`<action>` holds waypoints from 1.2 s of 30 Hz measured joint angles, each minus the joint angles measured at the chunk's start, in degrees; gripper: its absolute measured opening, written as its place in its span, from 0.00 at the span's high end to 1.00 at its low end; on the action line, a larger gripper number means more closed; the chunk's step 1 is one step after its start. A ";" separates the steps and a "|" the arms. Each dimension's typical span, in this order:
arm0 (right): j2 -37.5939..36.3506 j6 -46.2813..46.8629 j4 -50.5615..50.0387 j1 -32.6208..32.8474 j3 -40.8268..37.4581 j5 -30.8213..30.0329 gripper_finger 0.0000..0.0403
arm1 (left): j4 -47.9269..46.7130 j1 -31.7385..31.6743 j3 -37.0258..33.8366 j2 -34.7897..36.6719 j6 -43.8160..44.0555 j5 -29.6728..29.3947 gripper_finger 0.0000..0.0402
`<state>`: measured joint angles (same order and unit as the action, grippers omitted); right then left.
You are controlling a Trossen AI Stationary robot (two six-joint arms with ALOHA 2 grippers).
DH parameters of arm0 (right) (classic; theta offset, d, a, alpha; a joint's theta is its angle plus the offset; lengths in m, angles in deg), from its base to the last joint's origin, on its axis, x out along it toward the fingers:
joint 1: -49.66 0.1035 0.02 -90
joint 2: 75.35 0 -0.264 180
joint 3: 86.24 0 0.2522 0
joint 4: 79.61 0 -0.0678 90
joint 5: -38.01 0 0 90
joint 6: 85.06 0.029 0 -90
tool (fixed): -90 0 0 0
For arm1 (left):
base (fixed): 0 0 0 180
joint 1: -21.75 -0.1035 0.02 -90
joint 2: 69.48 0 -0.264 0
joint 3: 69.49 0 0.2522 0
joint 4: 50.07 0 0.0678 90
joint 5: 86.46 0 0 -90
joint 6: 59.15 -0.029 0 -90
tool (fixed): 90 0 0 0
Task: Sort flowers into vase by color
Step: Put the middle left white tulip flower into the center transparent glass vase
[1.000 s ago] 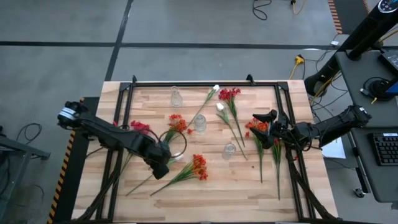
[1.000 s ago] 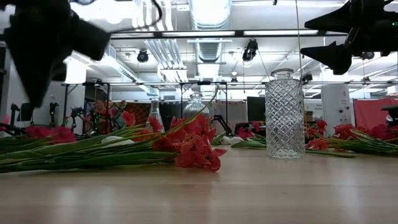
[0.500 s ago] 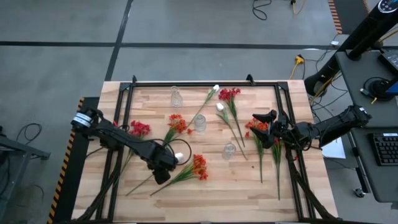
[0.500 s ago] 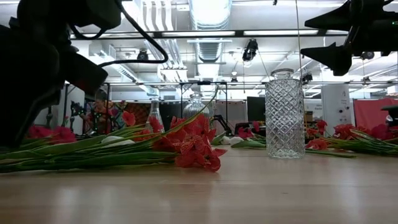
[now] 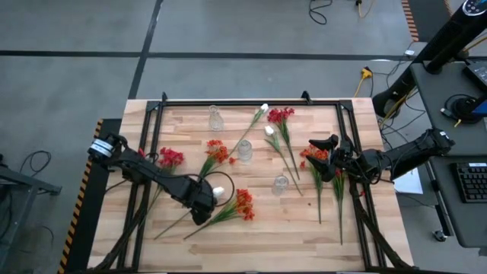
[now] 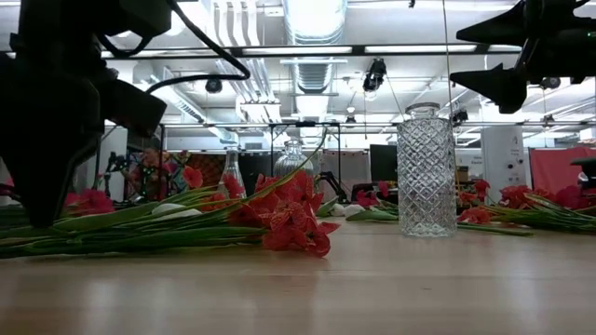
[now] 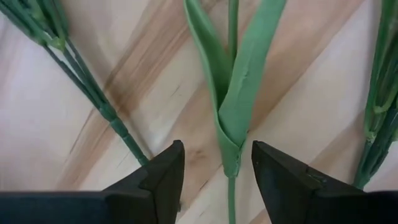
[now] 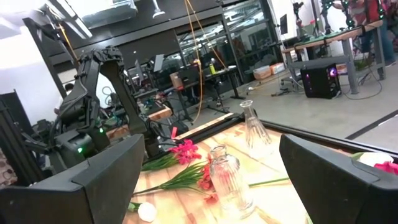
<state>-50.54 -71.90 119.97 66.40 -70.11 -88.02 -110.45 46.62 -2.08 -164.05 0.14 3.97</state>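
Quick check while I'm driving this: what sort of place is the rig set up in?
Probably an industrial lab or workshop. The low view shows exposed ceiling ducts and strip lights; the right wrist view shows workbenches and a concrete floor behind the wooden table.

Both robot arms are black and made of thick, boxy links with angular joints. The left arm [image 5: 144,171] has a white band with dark marks near its base. The right arm [image 5: 403,156] is all black. Each finger [image 7: 152,186] is flat, smooth and black.
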 joint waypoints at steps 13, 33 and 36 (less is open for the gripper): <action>0.00 0.49 0.02 0.00 0.00 0.07 0.09 | 4.43 0.97 0.18 -4.26 -0.27 -1.49 0.77; 0.00 0.39 0.04 0.00 0.00 0.20 0.09 | 4.62 1.08 -0.17 0.41 -2.63 -2.47 1.00; 0.00 0.38 0.04 0.00 0.00 0.20 0.09 | 4.58 1.07 -0.15 3.83 -4.05 -3.70 1.00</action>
<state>-50.54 -71.52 120.01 66.40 -70.11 -87.82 -105.86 47.69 -2.23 -160.22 -3.91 0.27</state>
